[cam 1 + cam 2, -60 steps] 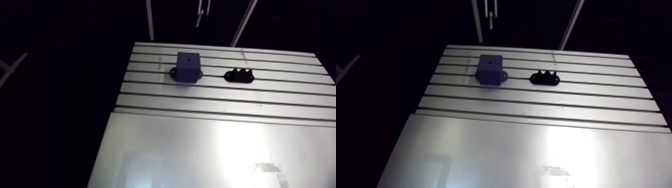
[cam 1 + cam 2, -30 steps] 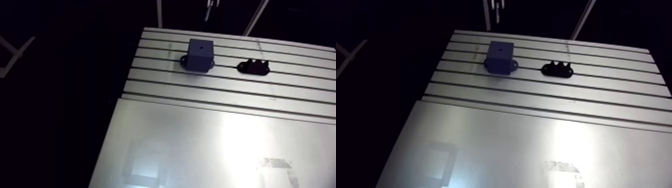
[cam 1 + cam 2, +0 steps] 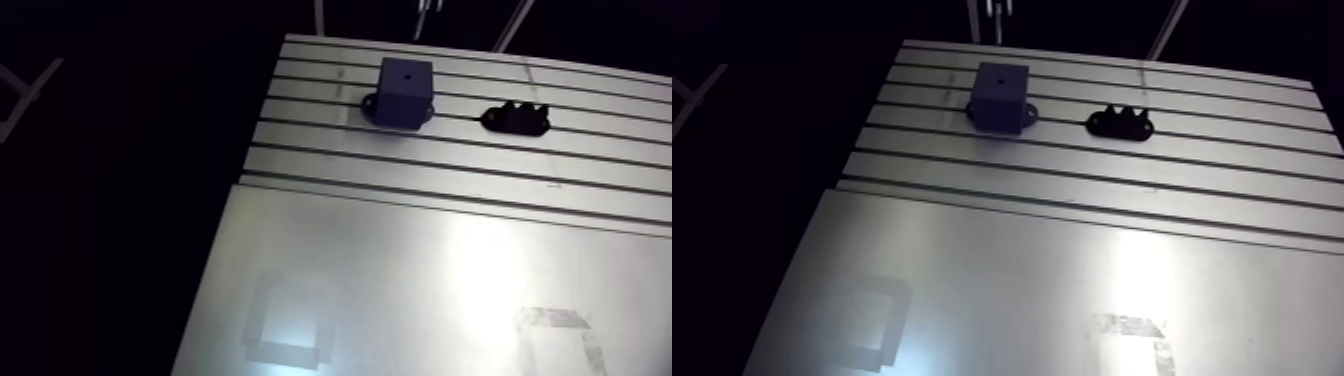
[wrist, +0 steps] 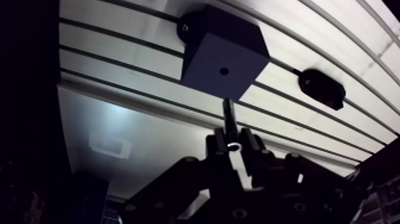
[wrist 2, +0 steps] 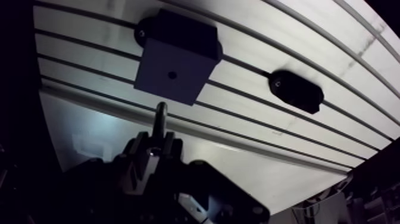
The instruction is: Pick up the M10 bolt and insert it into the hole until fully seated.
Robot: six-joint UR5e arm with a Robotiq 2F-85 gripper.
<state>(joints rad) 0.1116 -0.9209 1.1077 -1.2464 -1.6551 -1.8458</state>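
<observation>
In the wrist view a dark blue block [image 4: 209, 44] stands on the slotted table [image 4: 119, 42] with a small round hole [image 4: 224, 71] in its upper face. My gripper [image 4: 233, 143] is shut on the M10 bolt [image 4: 228, 116]. The bolt's dark shank sticks out ahead of the fingers and its tip sits just short of the block, slightly off from the hole. The arm view shows the same block [image 3: 405, 90] near the table's far edge, with the gripper's fingertips and the bolt just showing at the top edge.
A black holder with small bumps [image 3: 517, 117] lies beside the block on the slotted rails; it is also in the wrist view [image 4: 321, 88]. A smooth metal sheet [image 3: 400, 280] covers the table's near half. The table's left edge [image 3: 240, 180] drops into darkness.
The whole arm view has shifted, so the camera has moved with the arm. The block and the black holder keep their places on the table.
</observation>
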